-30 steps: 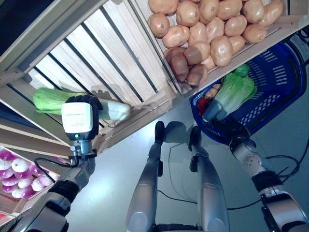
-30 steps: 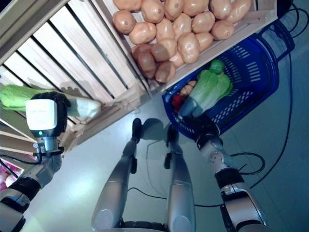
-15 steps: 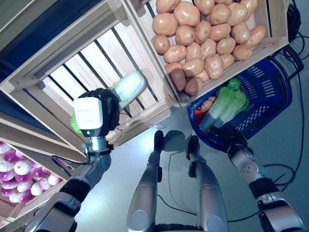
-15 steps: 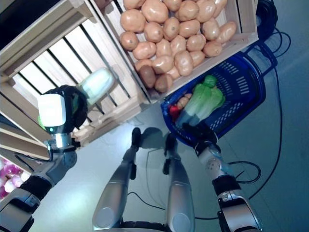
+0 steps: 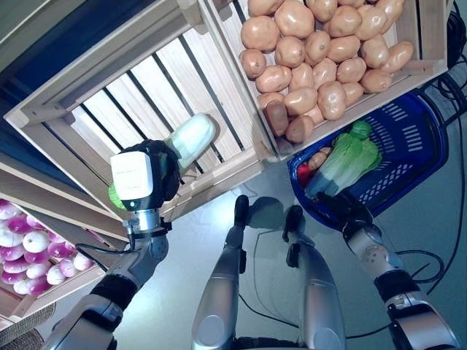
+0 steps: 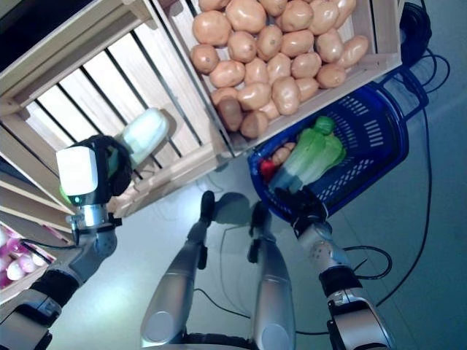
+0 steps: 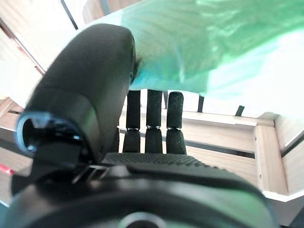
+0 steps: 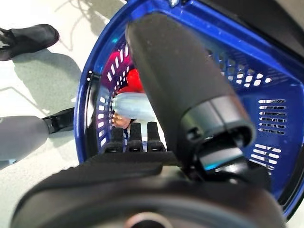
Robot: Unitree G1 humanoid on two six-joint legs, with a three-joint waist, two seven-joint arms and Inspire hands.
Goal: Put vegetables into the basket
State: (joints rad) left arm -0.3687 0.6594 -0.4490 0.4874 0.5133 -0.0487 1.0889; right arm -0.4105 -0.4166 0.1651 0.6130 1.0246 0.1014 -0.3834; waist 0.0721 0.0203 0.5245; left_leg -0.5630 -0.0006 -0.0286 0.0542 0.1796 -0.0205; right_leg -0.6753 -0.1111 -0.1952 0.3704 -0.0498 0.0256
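Note:
My left hand (image 5: 155,173) is shut on a long cabbage (image 5: 192,138), held above the slatted wooden crate (image 5: 87,117); its pale stalk end points up to the right and a bit of green leaf (image 5: 114,195) sticks out behind the hand. In the left wrist view the cabbage (image 7: 213,42) lies between the thumb and the curled fingers (image 7: 154,123). My right hand (image 5: 341,209) is open over the blue basket (image 5: 416,124). Inside lie another green cabbage (image 5: 349,155), a red vegetable (image 8: 135,80) and an orange-brown one (image 5: 318,157).
A wooden crate full of potatoes (image 5: 321,58) sits directly above the basket, its front edge overhanging the basket's far side. Purple and white onions (image 5: 29,251) fill a lower crate at the far left. Grey floor lies below the crates.
My left hand has lifted the cabbage off the crate slats and turned it, stalk end now up and right. The camera has shifted. The right hand stays open over the basket.

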